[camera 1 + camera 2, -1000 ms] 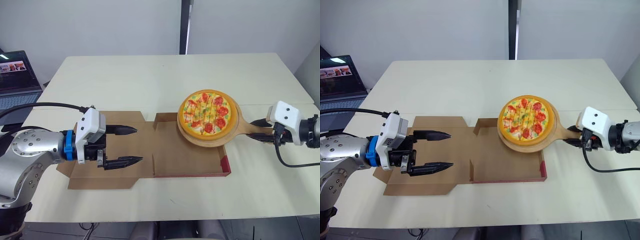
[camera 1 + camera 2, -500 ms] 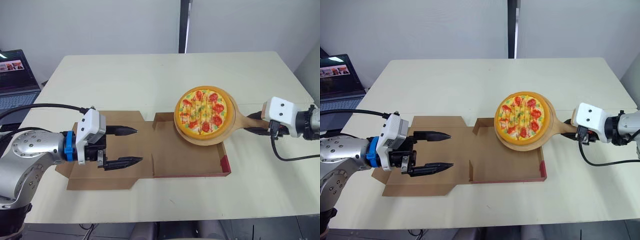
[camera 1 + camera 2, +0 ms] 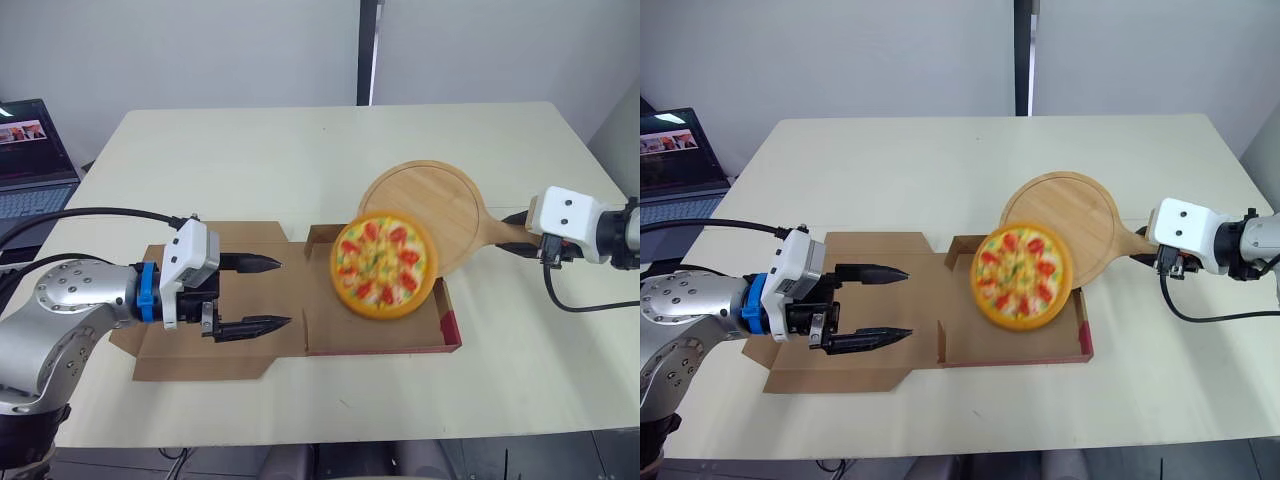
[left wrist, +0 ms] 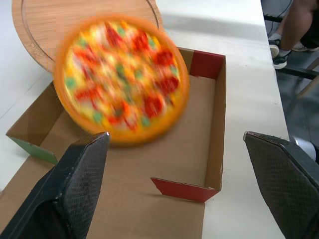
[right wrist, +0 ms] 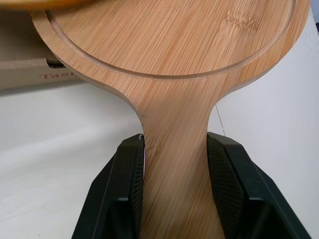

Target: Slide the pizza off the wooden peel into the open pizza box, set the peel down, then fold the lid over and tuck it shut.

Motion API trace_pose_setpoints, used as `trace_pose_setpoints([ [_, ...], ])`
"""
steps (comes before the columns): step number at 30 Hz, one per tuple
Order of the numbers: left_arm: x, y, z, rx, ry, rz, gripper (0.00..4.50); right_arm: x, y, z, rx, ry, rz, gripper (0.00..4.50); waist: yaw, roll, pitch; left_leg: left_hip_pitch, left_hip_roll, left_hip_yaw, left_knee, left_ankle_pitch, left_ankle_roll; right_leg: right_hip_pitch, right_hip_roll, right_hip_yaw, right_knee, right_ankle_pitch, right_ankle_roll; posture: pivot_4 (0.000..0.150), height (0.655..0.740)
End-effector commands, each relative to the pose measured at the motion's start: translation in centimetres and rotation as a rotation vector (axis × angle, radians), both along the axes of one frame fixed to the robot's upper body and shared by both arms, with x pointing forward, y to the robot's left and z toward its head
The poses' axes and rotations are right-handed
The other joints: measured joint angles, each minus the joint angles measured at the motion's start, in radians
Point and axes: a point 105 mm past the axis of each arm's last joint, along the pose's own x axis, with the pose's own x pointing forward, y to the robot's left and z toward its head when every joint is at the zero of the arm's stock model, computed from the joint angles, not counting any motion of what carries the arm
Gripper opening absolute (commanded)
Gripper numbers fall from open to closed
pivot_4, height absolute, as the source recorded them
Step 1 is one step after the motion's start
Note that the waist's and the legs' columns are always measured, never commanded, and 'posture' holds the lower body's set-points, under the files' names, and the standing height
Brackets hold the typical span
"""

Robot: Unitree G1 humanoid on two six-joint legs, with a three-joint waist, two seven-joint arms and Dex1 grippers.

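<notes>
the round red-and-yellow pizza (image 3: 383,265) hangs tilted off the round wooden peel (image 3: 435,198) at its seven o'clock rim, over the open brown cardboard box (image 3: 335,332). it seems light, stiff and slick. the right gripper (image 5: 174,149) has its jaws clamped on the peel's handle (image 5: 174,194), the sensible hold. the left gripper (image 3: 283,292) holds its jaws apart over the lid (image 3: 190,355).

The right gripper (image 5: 175,142) clamps the peel (image 5: 174,45) by its narrow handle, one black finger (image 5: 124,189) pressed against each side. The round grooved board spreads beyond. An orange sliver of the pizza (image 5: 30,4) overlaps the board's far rim, above the cardboard box (image 5: 25,64) on the pale table (image 5: 55,149).
</notes>
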Motion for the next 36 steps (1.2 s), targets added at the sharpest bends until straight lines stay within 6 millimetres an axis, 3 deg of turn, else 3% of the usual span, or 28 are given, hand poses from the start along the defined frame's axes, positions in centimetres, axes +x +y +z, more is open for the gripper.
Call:
trace_pose_setpoints([
  [1, -0.3, -0.4, 0.4, -0.002, -0.030, -0.032, 4.50, 0.4, -0.3, 3.5, -0.016, -0.157, -0.008, 1.55, 0.000, 0.000, 0.000, 0.000, 0.000, 0.000, 0.000, 0.000, 0.000, 0.000, 0.000, 0.000, 0.000, 0.000, 0.000, 0.150, 0.7400],
  [11, -0.1, -0.9, 0.4, -0.021, -0.039, -0.045, 4.50, 0.7, -2.1, 6.0, 0.019, -0.248, -0.094, 1.55, 0.000, 0.000, 0.000, 0.000, 0.000, 0.000, 0.001, 0.000, 0.000, 0.000, 0.000, 0.000, 0.000, 0.000, 0.000, 0.150, 0.7400],
  [20, 0.2, -1.6, 1.3, -0.083, -0.049, -0.052, 4.50, -1.7, -4.5, 5.3, 0.193, -0.178, -0.251, 1.55, 0.004, 0.000, 0.000, 0.000, 0.000, 0.000, 0.001, 0.000, 0.000, 0.000, 0.000, 0.000, 0.001, 0.001, 0.000, 0.150, 0.7400],
  [27, -0.1, -3.1, 2.5, -0.137, -0.075, -0.085, 4.50, -4.9, -6.7, 2.3, 0.448, -0.116, -0.499, 1.55, 0.012, 0.000, 0.000, 0.000, 0.000, 0.000, 0.004, 0.000, 0.000, 0.001, 0.000, 0.000, 0.003, 0.001, 0.000, 0.150, 0.7400],
  [31, -0.2, -4.3, 2.8, -0.147, -0.076, -0.127, 4.50, -6.7, -7.8, -0.7, 0.546, -0.054, -0.664, 1.55, 0.020, 0.000, 0.000, 0.000, -0.001, 0.000, 0.008, 0.000, 0.000, 0.001, 0.000, 0.001, 0.006, 0.001, 0.000, 0.150, 0.7400],
  [36, -0.1, -5.9, 3.0, -0.165, -0.073, -0.183, 4.50, -7.1, -8.5, -3.2, 0.588, -0.001, -0.791, 1.55, 0.021, 0.000, 0.000, 0.001, -0.002, 0.001, 0.013, 0.000, 0.001, 0.002, 0.000, 0.003, 0.014, 0.001, 0.000, 0.150, 0.7400],
])
